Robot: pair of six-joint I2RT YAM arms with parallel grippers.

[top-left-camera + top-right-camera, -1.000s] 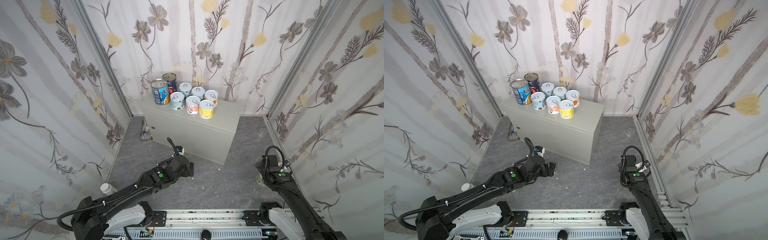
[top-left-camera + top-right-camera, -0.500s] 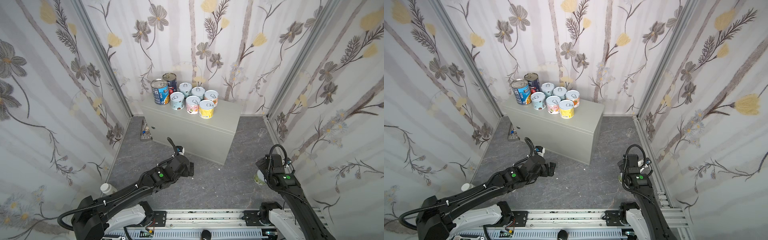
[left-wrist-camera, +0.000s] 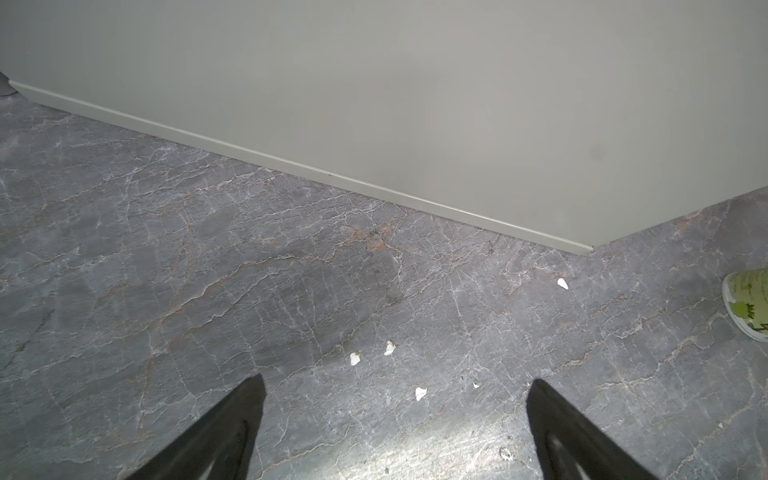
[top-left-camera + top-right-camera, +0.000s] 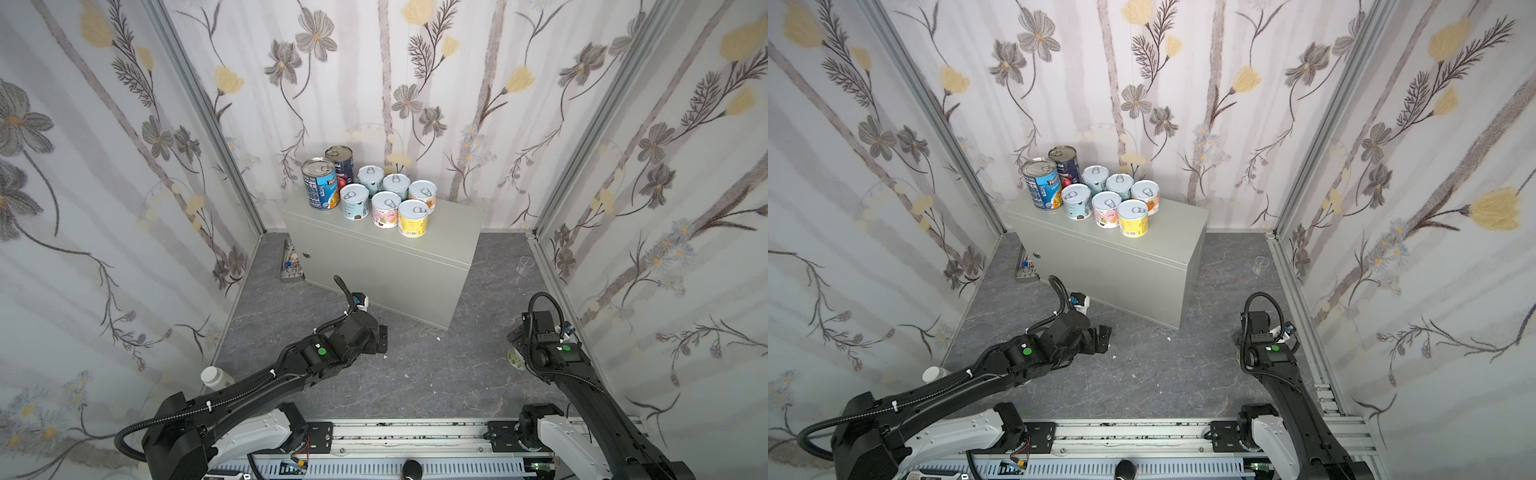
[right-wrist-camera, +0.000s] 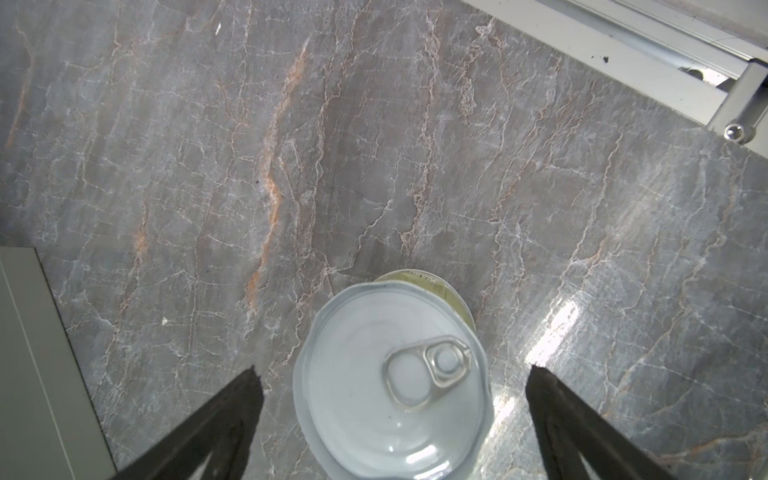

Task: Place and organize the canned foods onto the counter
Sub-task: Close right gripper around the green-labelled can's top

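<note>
1. Nearest, by the left wall, one white plastic bottle with a white cap [image 4: 216, 376] stands on the dark grey marbled floor [image 4: 415, 382], close beside the left arm.
2. On the near right, the right pincer [image 5: 395, 372] hangs over one short can with a pale pull-tab lid and a green label [image 5: 374, 415]. The can stands upright on the floor. The black fingers [image 5: 232, 411] are spread wide on either side of the lid with a gap on each side, so they grip nothing.
3. Left of centre and a little farther, the left pincer [image 3: 397, 380] points at the foot of the bench, low above the floor. It too is spread wide and holds nothing. Five small white flecks [image 3: 354, 358] lie on the floor ahead of it.
4. Beyond stands one large light-grey metal cabinet, the bench [image 4: 415, 266], with a small round lock on its front.
5. One flat metal tray [image 4: 292, 264] lies on the floor at the bench's left end. One small clear glass [image 4: 525, 264] stands near the right wall.
6. Eight cans crowd the left part of the bench top:
   - Two are tall steel cans, one blue-labelled [image 4: 319, 185] and one navy-and-red [image 4: 340, 164] behind it.
   - Six short pastel cans with pull-tab lids [image 4: 385, 209] stand to their right in two rows of three.
</note>
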